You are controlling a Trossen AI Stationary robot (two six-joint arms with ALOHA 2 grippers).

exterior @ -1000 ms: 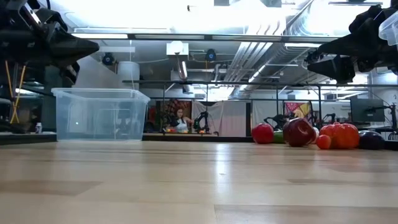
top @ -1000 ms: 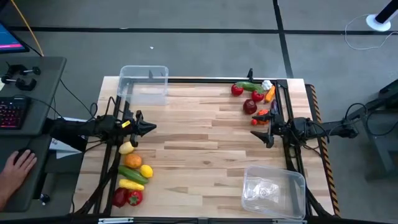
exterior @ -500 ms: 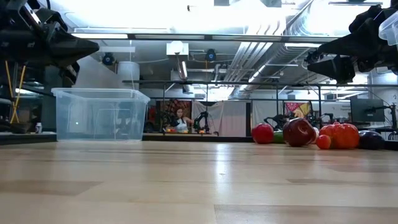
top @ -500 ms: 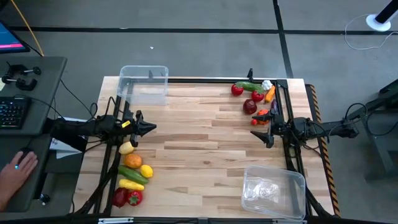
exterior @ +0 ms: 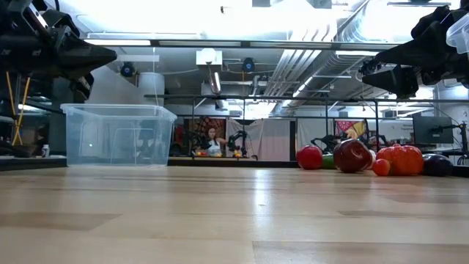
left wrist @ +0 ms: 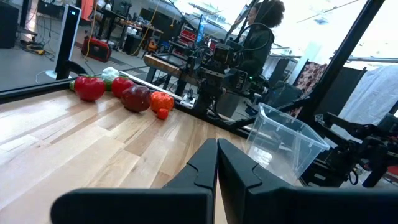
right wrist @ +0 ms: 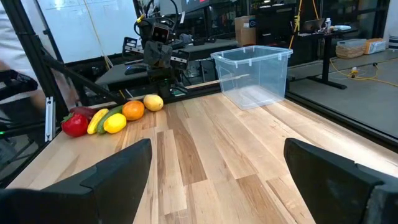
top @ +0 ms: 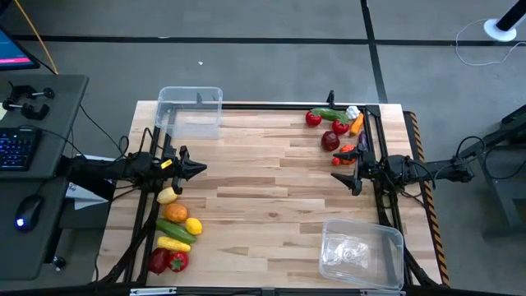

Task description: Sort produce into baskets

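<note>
Two piles of produce lie on the wooden table. One pile (top: 175,228), by the near left edge, has lemons, an orange, a cucumber and red pieces. The other pile (top: 337,127), at the far right, has red pieces, a cucumber, garlic and a carrot. One clear basket (top: 191,111) stands at the far left corner and another (top: 362,251) at the near right corner. My left gripper (top: 201,168) hangs shut above the left edge, beside the near-left pile. My right gripper (top: 335,174) hangs open above the right edge, with nothing between its fingers (right wrist: 124,168).
A black frame rail (top: 271,105) runs along the table's far edge, and arm mounts stand at both sides. A desk with a keyboard (top: 16,148) and a mouse (top: 27,210) stands left of the table. The middle of the tabletop (top: 263,189) is bare wood.
Both arms have kept still. A person's hand that lay on the desk left of the table has drawn back out of view, leaving the mouse bare.
</note>
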